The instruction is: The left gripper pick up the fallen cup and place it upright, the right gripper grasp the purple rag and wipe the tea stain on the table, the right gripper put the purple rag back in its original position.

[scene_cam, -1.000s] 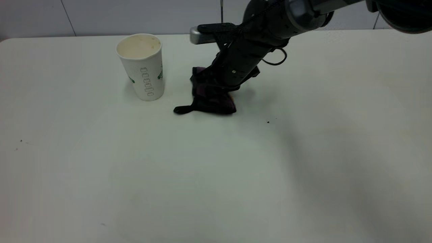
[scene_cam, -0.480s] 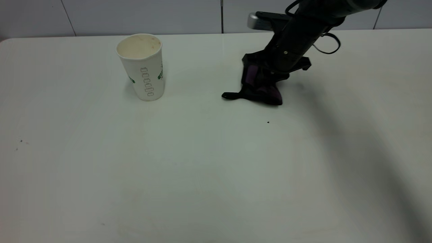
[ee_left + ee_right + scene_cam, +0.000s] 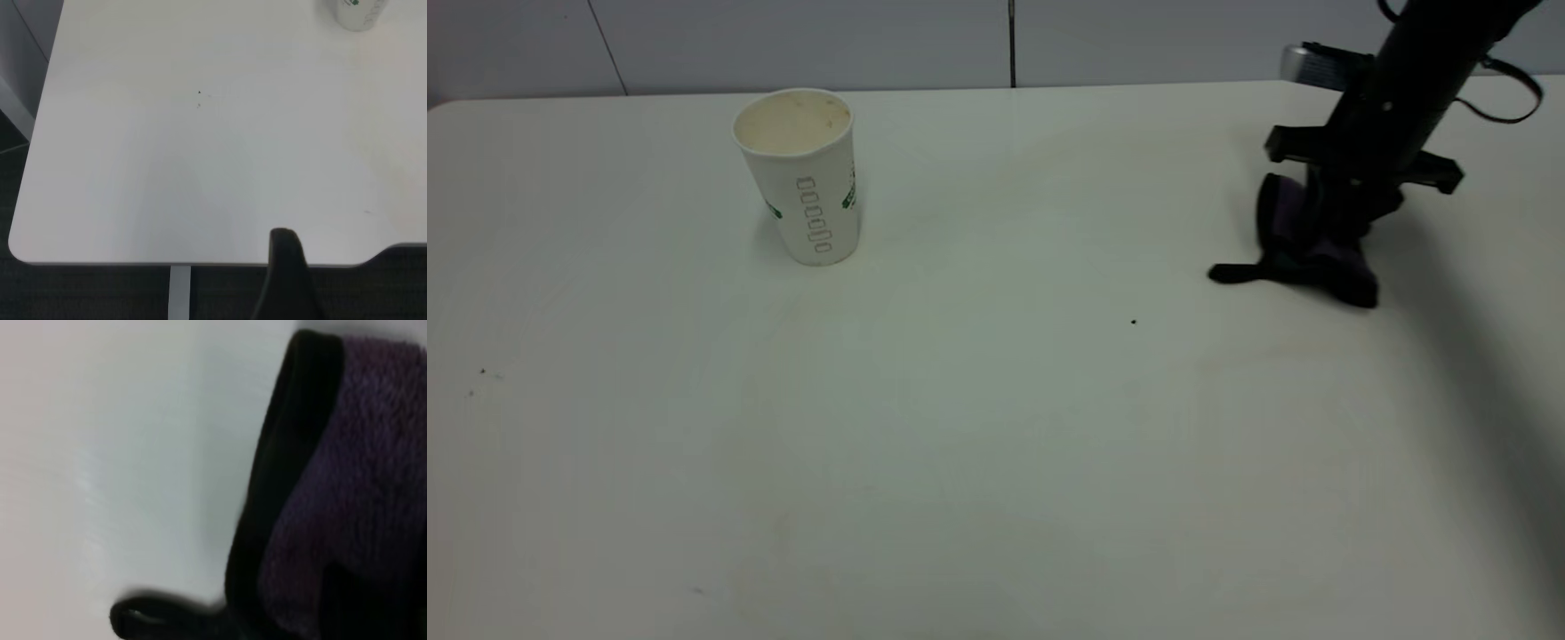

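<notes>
While clamped in the black right hand (image 3: 1325, 233) at the white surface's (image 3: 996, 427) right far side, dark purple soft rag (image 3: 1303, 253), lying crosswise, black loop tab pointing toward upright white paper cup (image 3: 802, 176).

Dim even light, soft shadows at right, blurred right wrist view

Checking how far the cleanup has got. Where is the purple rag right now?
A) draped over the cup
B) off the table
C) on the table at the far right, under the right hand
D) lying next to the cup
C: the purple rag sits on the table at the far right under the right hand, well away from the upright cup.
</notes>
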Tool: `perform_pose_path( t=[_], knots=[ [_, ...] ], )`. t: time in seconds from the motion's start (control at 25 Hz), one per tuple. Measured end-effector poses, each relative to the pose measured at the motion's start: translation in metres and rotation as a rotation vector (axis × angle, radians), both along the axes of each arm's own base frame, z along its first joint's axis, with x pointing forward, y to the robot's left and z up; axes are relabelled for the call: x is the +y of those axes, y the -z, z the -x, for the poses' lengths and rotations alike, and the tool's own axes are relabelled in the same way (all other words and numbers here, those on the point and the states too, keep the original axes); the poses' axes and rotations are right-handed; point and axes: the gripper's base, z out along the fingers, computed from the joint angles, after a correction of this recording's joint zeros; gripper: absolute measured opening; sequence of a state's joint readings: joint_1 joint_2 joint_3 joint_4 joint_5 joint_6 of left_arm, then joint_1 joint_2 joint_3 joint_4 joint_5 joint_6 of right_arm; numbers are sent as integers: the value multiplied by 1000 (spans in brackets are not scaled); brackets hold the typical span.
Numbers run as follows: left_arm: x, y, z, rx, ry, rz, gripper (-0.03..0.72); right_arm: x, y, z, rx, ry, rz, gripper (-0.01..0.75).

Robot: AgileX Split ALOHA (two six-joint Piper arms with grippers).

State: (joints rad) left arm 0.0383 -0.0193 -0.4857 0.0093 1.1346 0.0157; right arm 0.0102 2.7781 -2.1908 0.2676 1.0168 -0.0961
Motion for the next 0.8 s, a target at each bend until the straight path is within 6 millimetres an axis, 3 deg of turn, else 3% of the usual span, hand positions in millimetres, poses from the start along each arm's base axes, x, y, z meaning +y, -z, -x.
perform_pose_path(
  t=[0.16,0.28,0.32,0.4,0.6,0.8],
  knots=[
    [0,0,0,0,0,0,556,-37,-21,-4,53,-31,66,437],
    [0,0,0,0,0,0,556,-45,-52,-16,-33,-60,141,640],
    [0,0,0,0,0,0,556,-45,-62,-18,-51,-67,157,677],
    [0,0,0,0,0,0,556,-43,-84,-20,-89,-76,177,716],
    [0,0,0,0,0,-2,556,-26,-138,-21,-180,-101,189,726],
    [0,0,0,0,0,-2,556,10,-218,-8,-320,-161,183,726]
  ],
)
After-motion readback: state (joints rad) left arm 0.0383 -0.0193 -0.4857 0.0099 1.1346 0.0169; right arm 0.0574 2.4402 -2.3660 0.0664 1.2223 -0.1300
